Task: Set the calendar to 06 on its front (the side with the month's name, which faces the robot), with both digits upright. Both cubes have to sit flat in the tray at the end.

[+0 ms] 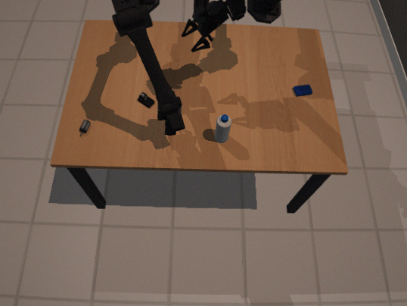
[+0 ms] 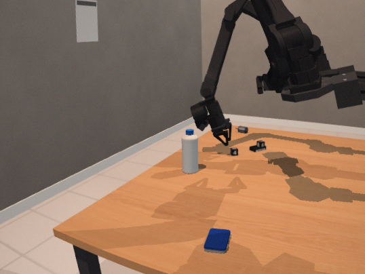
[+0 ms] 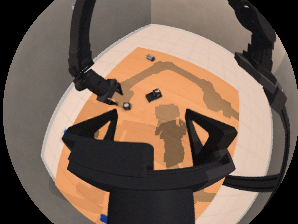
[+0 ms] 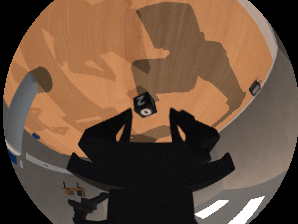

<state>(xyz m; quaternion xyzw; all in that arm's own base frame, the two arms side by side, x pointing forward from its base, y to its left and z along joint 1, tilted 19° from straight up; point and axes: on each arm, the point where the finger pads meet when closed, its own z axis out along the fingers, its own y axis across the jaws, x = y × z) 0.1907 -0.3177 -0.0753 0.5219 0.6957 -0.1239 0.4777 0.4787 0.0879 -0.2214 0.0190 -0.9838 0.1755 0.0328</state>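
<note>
The dark calendar tray [image 1: 147,101] lies on the table left of centre with one black cube in it; it also shows in the exterior view [image 2: 258,146]. The second black cube [image 2: 234,151] with a white digit lies loose on the table beside the tray. It shows just ahead of the fingertips in the right wrist view [image 4: 144,104]. My right gripper [image 2: 224,136] hovers tilted just above and beside this cube, fingers part open, nothing between them. In the top view the right gripper [image 1: 174,126] hides the cube. My left gripper [image 1: 197,35] is open and empty, raised high at the back.
A white bottle with a blue cap [image 1: 222,129] stands close to the right of the loose cube. A blue pad [image 1: 302,90] lies near the far right edge. A small dark cylinder [image 1: 84,126] lies near the left edge.
</note>
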